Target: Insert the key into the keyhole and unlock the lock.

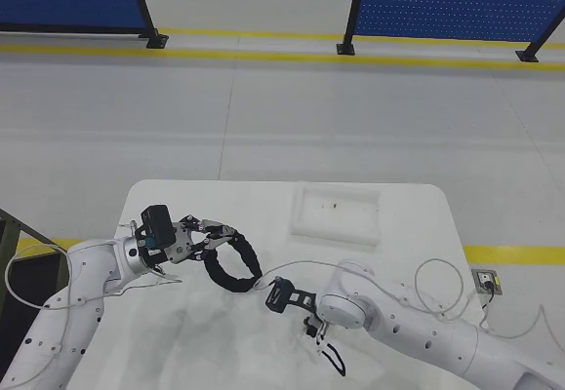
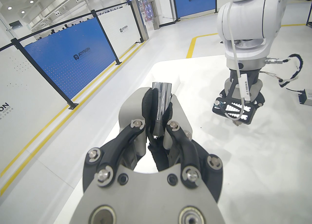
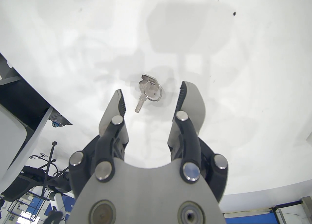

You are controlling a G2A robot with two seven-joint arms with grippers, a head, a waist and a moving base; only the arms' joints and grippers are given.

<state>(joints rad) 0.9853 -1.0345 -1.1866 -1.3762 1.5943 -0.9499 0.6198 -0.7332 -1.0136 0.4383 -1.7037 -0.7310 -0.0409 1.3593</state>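
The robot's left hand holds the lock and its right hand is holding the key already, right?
Not quite. The right hand is open; the key lies loose on the table, as the right wrist view shows. The left hand does hold the lock.

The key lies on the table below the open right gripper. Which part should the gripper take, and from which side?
Probably the head, the wide end carrying the ring. The key lies flat on the table, so the right gripper should come down from above and pinch the head across its edges, leaving the narrow blade free for insertion.
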